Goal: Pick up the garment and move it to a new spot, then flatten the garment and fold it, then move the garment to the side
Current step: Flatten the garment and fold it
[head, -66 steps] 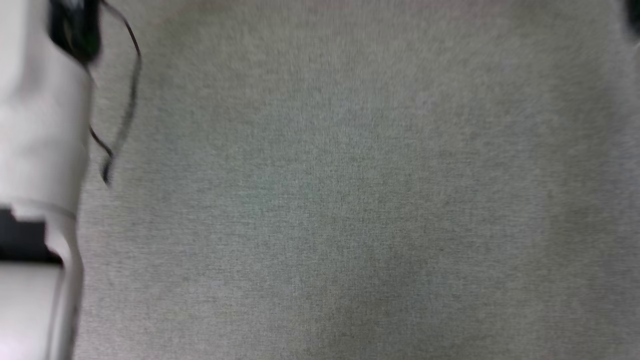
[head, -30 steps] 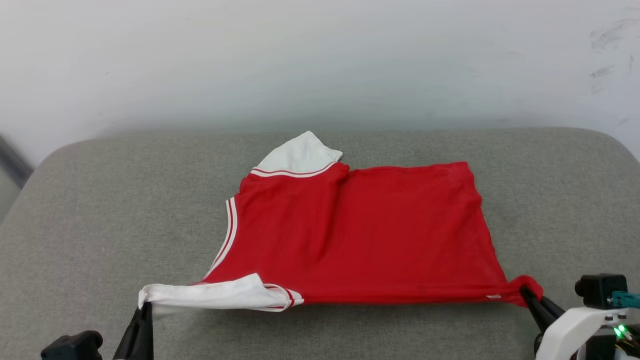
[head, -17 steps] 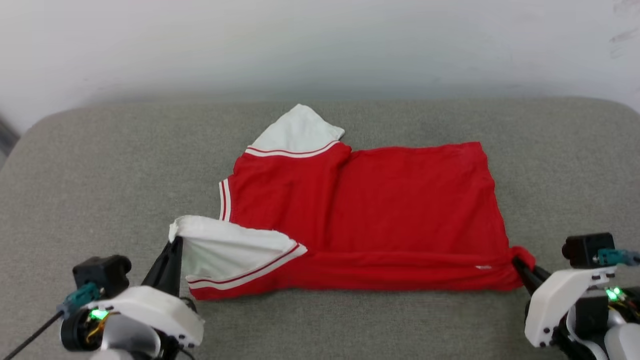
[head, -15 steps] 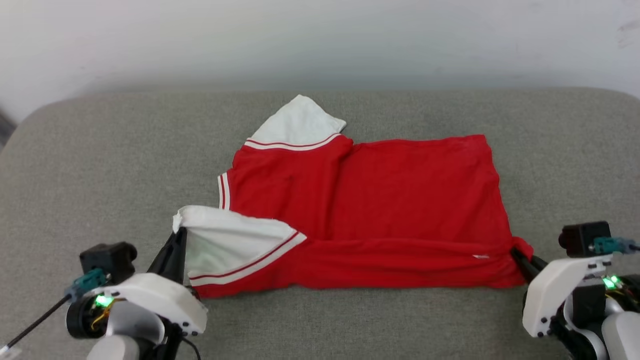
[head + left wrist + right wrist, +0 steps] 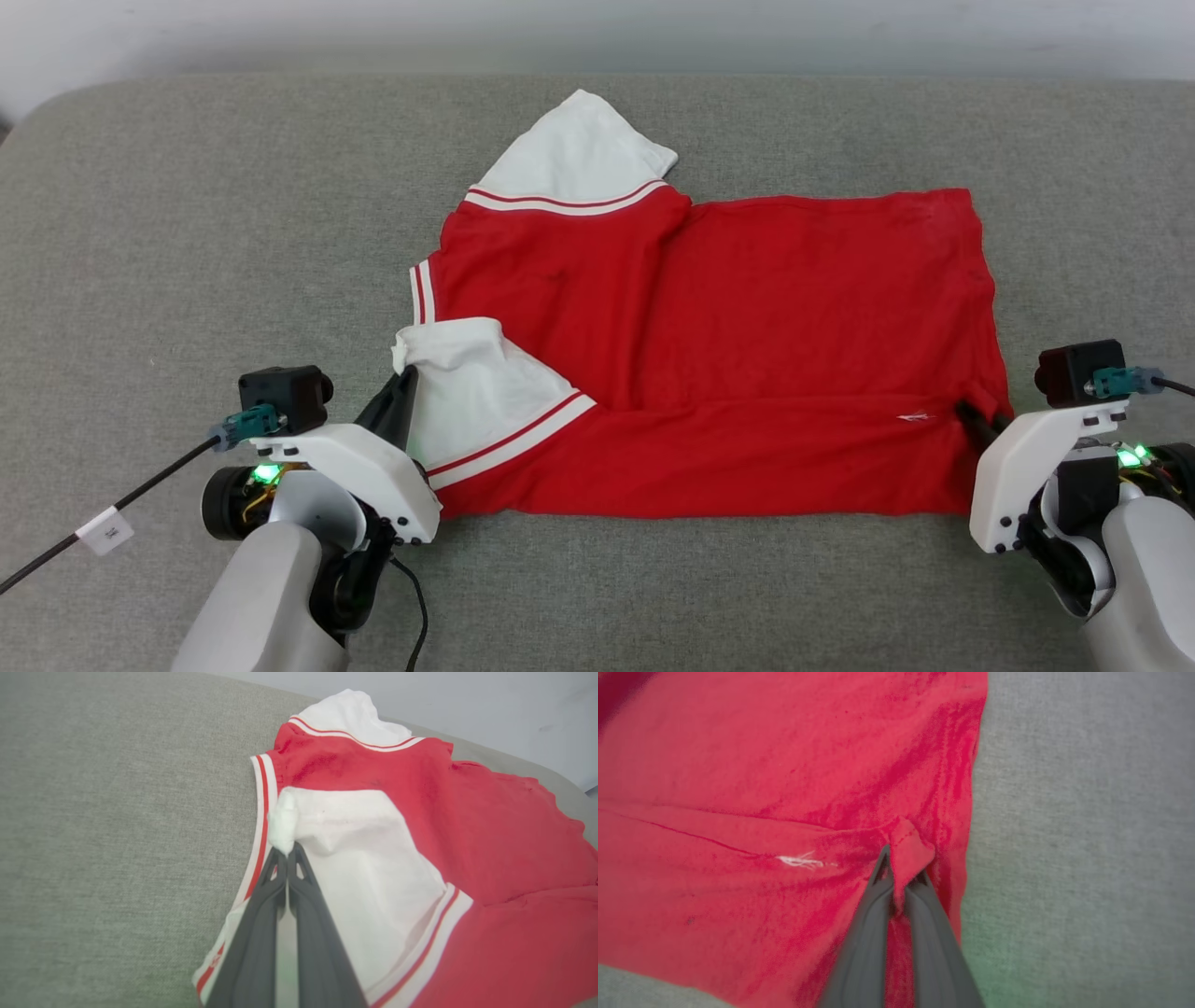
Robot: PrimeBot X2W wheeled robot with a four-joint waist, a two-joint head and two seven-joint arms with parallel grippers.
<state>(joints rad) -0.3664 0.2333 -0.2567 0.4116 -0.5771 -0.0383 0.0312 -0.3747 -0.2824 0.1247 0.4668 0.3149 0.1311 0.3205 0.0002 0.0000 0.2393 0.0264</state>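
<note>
The garment [image 5: 747,317], a red shirt with white sleeves and red-white striped trim, lies spread on the grey cushion [image 5: 187,233], plain side up. Its near edge is doubled back over the body. My left gripper [image 5: 407,375] is shut on the tip of the near white sleeve [image 5: 476,383], which lies over the red cloth. In the left wrist view the fingertips [image 5: 286,851] pinch a bunched white corner [image 5: 281,823]. My right gripper [image 5: 967,411] is shut on the red hem corner; in the right wrist view the gripper [image 5: 901,870] holds a small red flap [image 5: 909,849]. The far sleeve [image 5: 579,149] lies flat.
A pale wall [image 5: 597,28] runs behind the cushion's far edge. A black cable with a white tag [image 5: 105,529] trails from my left wrist at the lower left. Bare cushion lies on both sides of the garment and in front of it.
The head view has tilted down. Both grippers have carried the garment's near edge away from me: the near sleeve has come over the red body and the hem corner has gone inward.
</note>
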